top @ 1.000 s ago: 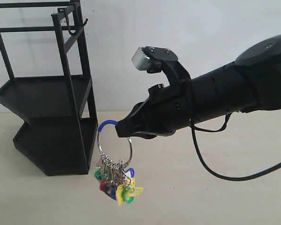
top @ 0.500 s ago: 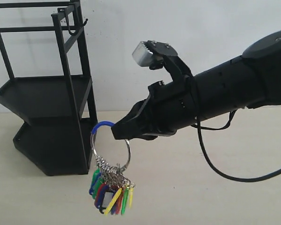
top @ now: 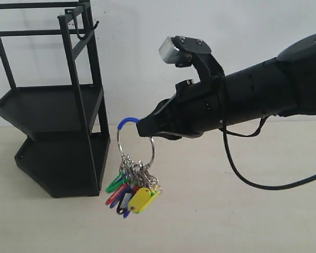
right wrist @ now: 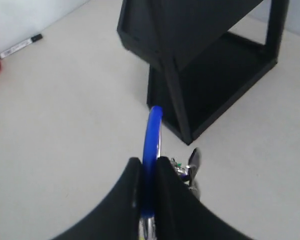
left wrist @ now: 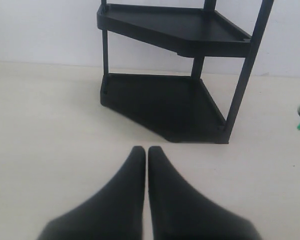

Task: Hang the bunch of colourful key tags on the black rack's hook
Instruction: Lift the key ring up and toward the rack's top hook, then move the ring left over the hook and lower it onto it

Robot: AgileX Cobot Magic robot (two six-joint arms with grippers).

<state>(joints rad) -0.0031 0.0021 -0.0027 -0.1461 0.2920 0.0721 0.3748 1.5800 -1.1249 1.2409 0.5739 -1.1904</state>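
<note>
Gripper of the right arm [top: 143, 128] is clamped tight on the blue-sleeved part of the large metal ring of the colourful key tag bunch [top: 135, 176], holding it in the air above the desk [top: 226, 211]. The ring hangs below the fingertips. The small silver rings and the green, blue, red, black and yellow tags dangle from its lowest part, clear of the desk. The bunch is just right of the black rack [top: 47, 108], level with the lower tray, and as far as the exterior view shows it does not touch the frame. The hook [top: 83, 36] sits at the top of the rack's frame, well above and to the left of the ring. The left gripper [left wrist: 141, 149] has its jaws pressed together on nothing and points toward the rack's lower tray. In the right wrist view a marker pen [right wrist: 20, 46] lies on the desk, well apart from the rack.
</note>
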